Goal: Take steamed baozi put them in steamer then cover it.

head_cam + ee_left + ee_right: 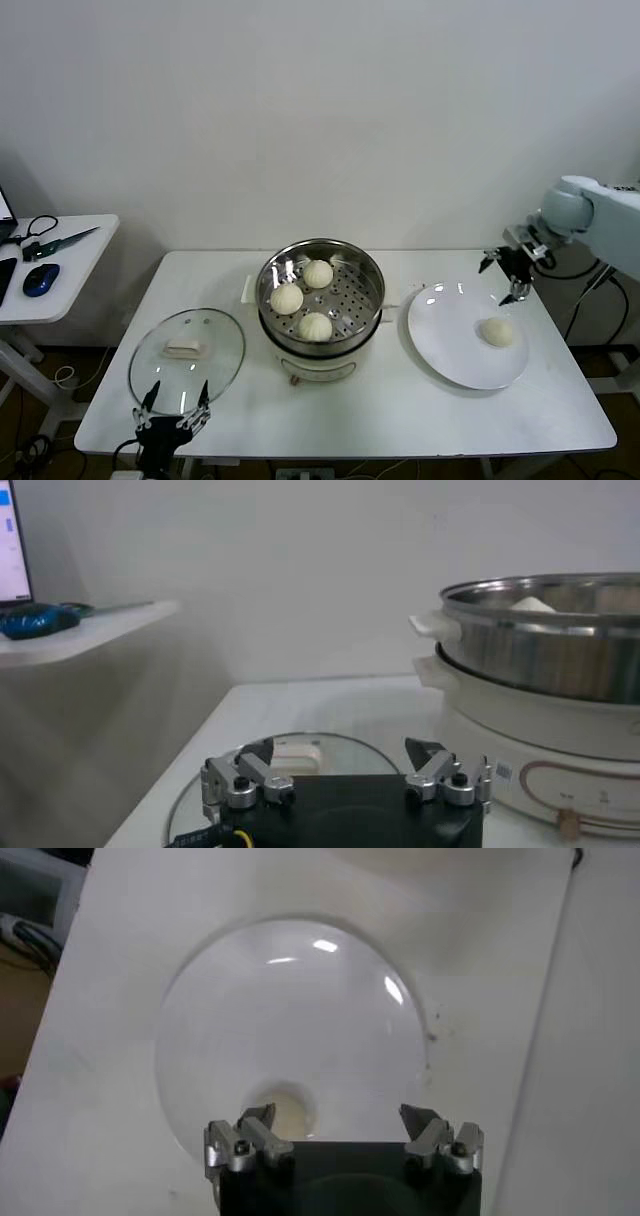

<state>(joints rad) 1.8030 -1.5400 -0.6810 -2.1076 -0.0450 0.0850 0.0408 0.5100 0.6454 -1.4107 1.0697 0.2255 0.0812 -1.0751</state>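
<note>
Steamer: the round steel steamer (320,297) sits uncovered in the middle of the white counter (400,410), so buns can be dropped in from above.
Baozi inside: three steamed baozi (315,325) rest on the perforated tray, spaced apart.
Baozi left: one last bun (497,332) lies on the white plate (450,350), on the steamer's right side and near it.
Cover: the glass cover (187,360) lies flat on the counter on the steamer's left, handle up, likely parked there until the pot is full.
Right pincer: the right pincer (508,268) hangs released, jaws spread wide and holding nothing, above the far edge of the plate.
Right arm pose: it reaches in from the right, wrist bent so the pincer points down at the plate; the bun sits just ahead of the jaws in the wrist view.
Left pincer: the left pincer (172,408) waits released and empty at the near rim of the cover, level and facing the back of the counter.
Stage, by my judgement: the fourth bun is next, then the cover.
</note>
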